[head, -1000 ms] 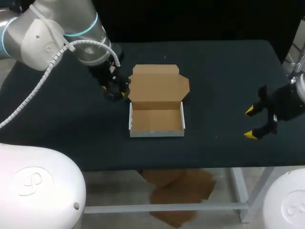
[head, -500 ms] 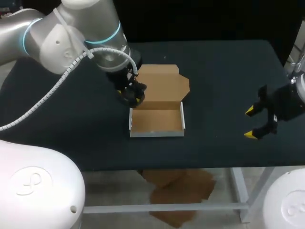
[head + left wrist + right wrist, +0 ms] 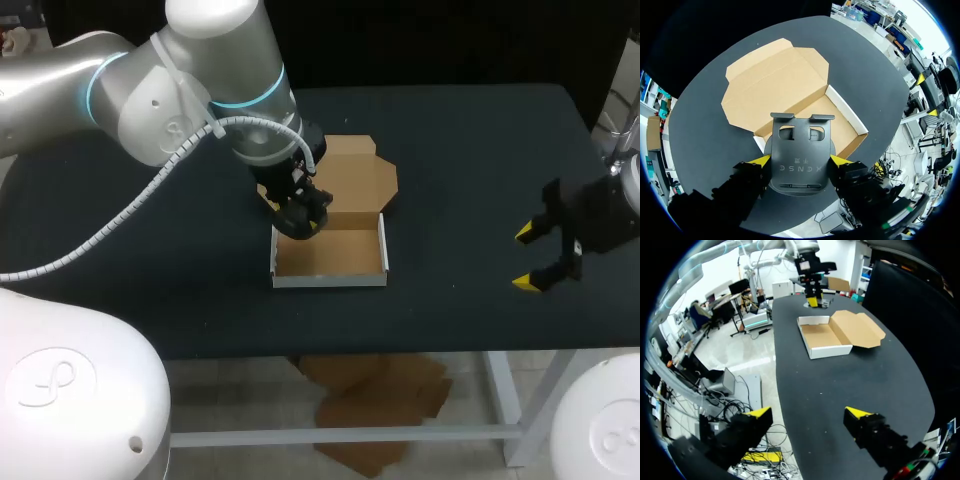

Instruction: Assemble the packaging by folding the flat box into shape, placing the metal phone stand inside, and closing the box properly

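Both fingers point(image 3: 759, 161) of the left end effector point(image 3: 800, 160) clamp the phone stand point(image 3: 799, 150); right end effector point(image 3: 809, 413) gapes.

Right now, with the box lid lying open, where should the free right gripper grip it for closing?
Probably the far edge of the lid, from the far side, one finger over, one under. The lid is a thin sheet hinged to the tray; that edge lies farthest from the hinge.

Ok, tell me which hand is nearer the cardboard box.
Left. The left hand, gripping the phone stand, is over a corner of the box; the right hand is far off to its right.
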